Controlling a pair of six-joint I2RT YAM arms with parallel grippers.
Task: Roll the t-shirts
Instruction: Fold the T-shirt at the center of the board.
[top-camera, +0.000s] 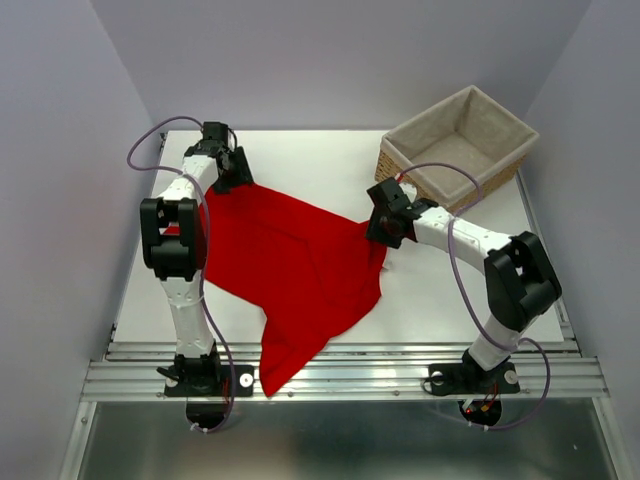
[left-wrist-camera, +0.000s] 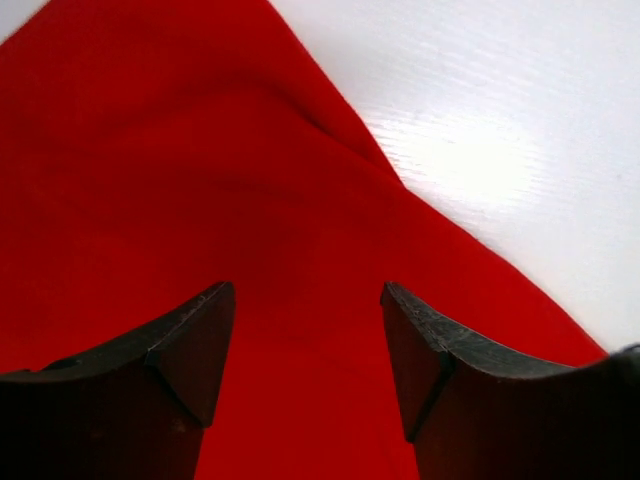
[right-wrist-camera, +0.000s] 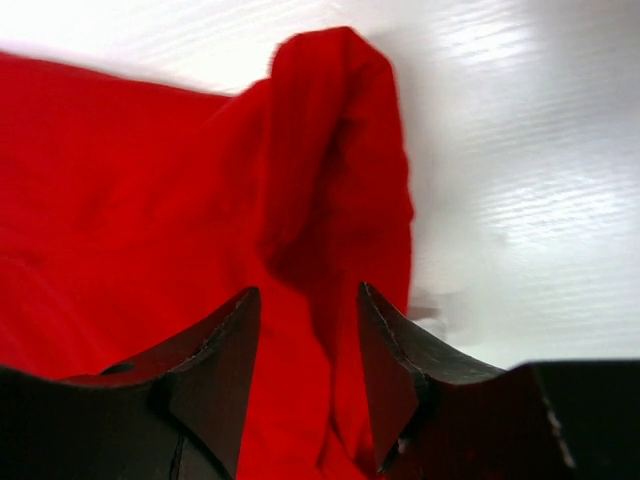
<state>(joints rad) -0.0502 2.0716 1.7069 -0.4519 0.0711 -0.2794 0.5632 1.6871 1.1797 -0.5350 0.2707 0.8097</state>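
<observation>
The red t-shirt (top-camera: 290, 265) lies spread loosely across the white table (top-camera: 450, 300), and one end hangs over the near edge. My left gripper (top-camera: 232, 172) is at the shirt's far left corner. In the left wrist view that gripper (left-wrist-camera: 307, 300) is open just above flat cloth (left-wrist-camera: 200, 180). My right gripper (top-camera: 378, 225) is at the shirt's right edge. In the right wrist view it (right-wrist-camera: 308, 300) is open, with a raised fold of the cloth (right-wrist-camera: 330, 150) running between its fingers; I cannot tell whether they touch it.
A wicker basket (top-camera: 500, 120) with a pale liner stands at the far right corner, just behind the right arm. Grey walls close in the table on three sides. A metal rail (top-camera: 400, 375) runs along the near edge.
</observation>
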